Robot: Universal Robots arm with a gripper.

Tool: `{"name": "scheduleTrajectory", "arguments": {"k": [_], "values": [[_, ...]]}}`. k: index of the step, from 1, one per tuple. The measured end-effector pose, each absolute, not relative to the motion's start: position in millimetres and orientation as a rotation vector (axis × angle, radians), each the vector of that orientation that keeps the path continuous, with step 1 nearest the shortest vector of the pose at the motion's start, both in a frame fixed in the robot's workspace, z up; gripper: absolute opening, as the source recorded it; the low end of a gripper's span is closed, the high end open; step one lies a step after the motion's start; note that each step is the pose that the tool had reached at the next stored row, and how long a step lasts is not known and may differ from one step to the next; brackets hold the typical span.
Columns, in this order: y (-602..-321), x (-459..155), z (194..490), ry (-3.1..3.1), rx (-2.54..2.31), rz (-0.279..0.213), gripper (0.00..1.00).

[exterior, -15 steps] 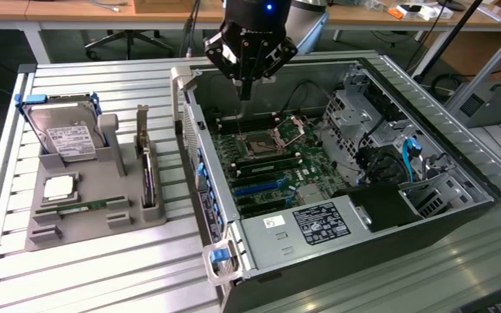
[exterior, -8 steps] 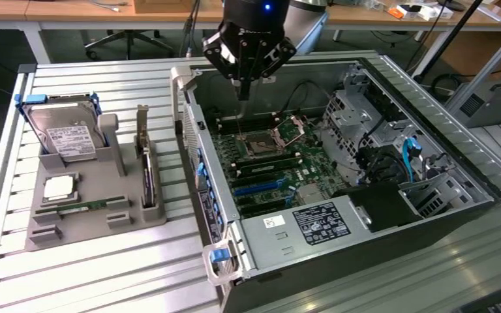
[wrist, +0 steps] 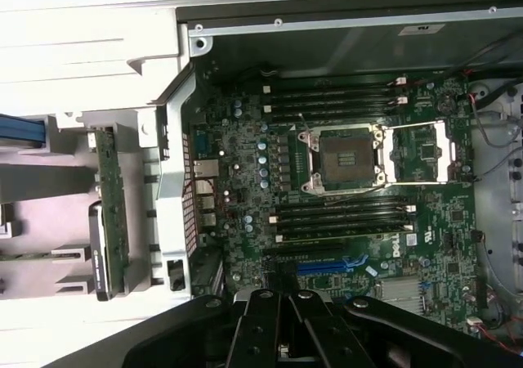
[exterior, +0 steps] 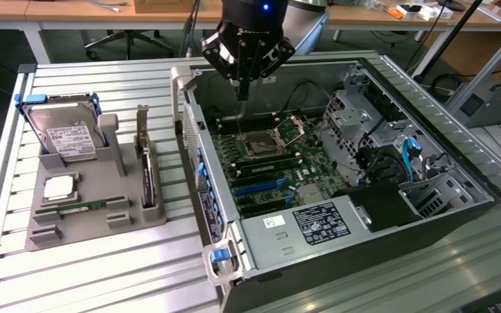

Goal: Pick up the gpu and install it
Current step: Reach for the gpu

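Exterior view, read from the exterior view's left.

A grey holder (exterior: 76,228) lies on the slatted tabletop (exterior: 102,280), near the edge on the exterior view's left. A hard drive (exterior: 70,137) stands at the holder's far end, and a small memory stick (exterior: 85,206) lies flat nearer the front edge. The gpu (exterior: 149,179) stands on edge in a slot along the side of the holder nearest the computer case (exterior: 276,274), with its metal bracket toward the far edge. Nothing touches it.

Next across, the case lies open on its side over the tabletop's middle and the exterior view's right. The motherboard (exterior: 259,163) is exposed, and the blue card slot (exterior: 255,190) appears vacant.

The arm (exterior: 250,26) hangs above the case's far corner. Its jaws are over the board and well apart from the gpu. They are pressed together and pinch nothing.

Finding: the pickup step is in hand and not yet done, and installation has not begun.

Judgement: a grasp calls for the jaws to be spread and brought over the holder. They would need to line up with the card's thin upper edge so that they close on its two flat faces, clear of the bracket and the holder's walls. The card is thin and upright, so a skewed approach could tip it or jam it in its slot.
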State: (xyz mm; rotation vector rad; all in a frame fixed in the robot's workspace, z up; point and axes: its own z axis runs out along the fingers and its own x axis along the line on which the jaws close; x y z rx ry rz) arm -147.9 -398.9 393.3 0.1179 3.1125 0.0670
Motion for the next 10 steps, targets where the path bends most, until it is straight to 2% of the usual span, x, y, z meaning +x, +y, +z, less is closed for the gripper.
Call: {"name": "scheduleTrajectory", "arguments": {"k": [10], "values": [[-398.9,-149.9,393.3,3.112,0.118,0.067,0.11]]}}
